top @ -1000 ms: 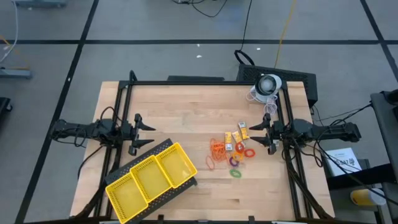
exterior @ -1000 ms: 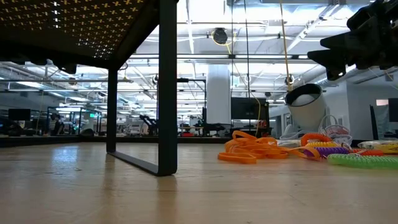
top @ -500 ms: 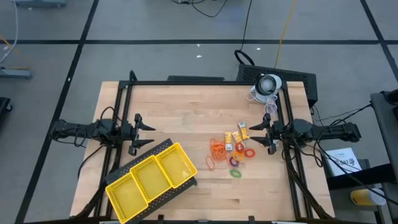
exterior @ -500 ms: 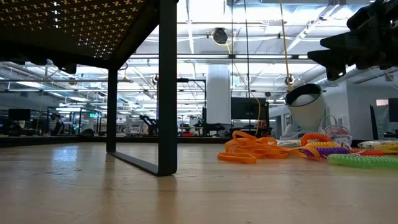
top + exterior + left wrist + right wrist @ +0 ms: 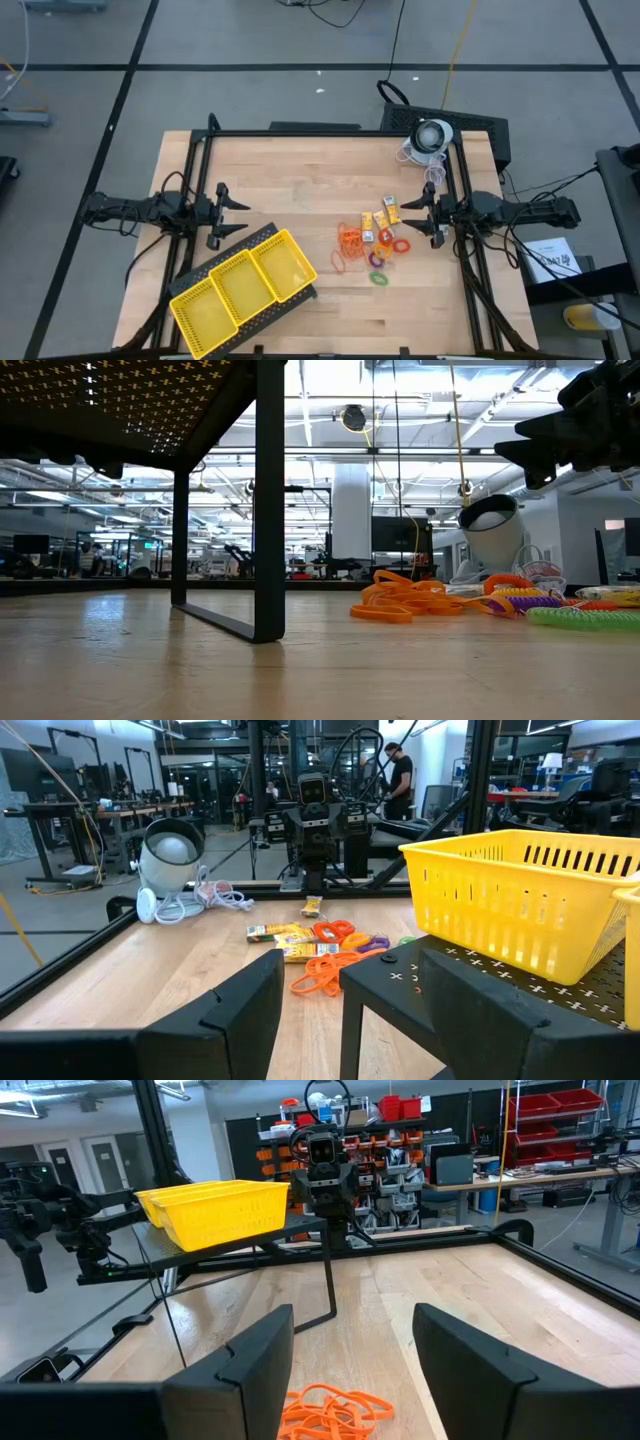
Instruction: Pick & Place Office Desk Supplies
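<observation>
The supplies lie in a loose cluster right of the table's centre: orange rubber-band loops [image 5: 349, 238], yellow-gold blocky pieces [image 5: 384, 211], and red, purple and green rings [image 5: 379, 278]. They rest flat on the wood, and show in the low view as orange loops [image 5: 400, 603]. My left gripper [image 5: 236, 214] hovers open at the table's left, beside the baskets. My right gripper [image 5: 418, 215] hovers open just right of the cluster, touching nothing. The right wrist view shows the orange loops [image 5: 330, 1408] between its fingers.
Three yellow baskets sit in an angled row on a black perforated stand [image 5: 255, 239] at the table's near left. A white round device with cables [image 5: 430, 137] stands at the far right corner. Black frame rails [image 5: 300, 132] border the table. People stand in the room beyond.
</observation>
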Tool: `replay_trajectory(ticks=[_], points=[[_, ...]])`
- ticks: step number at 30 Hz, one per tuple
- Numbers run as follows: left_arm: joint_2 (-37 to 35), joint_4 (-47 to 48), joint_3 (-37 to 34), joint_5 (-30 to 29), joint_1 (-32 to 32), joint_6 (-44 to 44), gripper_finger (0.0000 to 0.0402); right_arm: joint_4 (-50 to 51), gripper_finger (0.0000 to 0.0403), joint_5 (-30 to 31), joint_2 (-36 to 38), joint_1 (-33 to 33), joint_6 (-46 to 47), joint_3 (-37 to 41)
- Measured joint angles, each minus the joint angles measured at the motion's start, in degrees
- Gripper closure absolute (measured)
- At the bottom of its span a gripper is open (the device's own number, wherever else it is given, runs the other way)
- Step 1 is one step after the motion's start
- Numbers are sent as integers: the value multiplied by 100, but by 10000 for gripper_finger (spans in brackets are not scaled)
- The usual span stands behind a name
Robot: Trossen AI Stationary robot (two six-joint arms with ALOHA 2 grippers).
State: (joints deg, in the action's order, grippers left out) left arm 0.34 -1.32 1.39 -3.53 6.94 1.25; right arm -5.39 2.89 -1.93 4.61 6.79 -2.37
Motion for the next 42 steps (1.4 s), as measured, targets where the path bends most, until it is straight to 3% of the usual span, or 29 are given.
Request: replay_trajectory(ticks=[42], points=[[1, 1, -1, -1, 0, -1, 160, 0, 206, -1, 0, 2, 1, -1]])
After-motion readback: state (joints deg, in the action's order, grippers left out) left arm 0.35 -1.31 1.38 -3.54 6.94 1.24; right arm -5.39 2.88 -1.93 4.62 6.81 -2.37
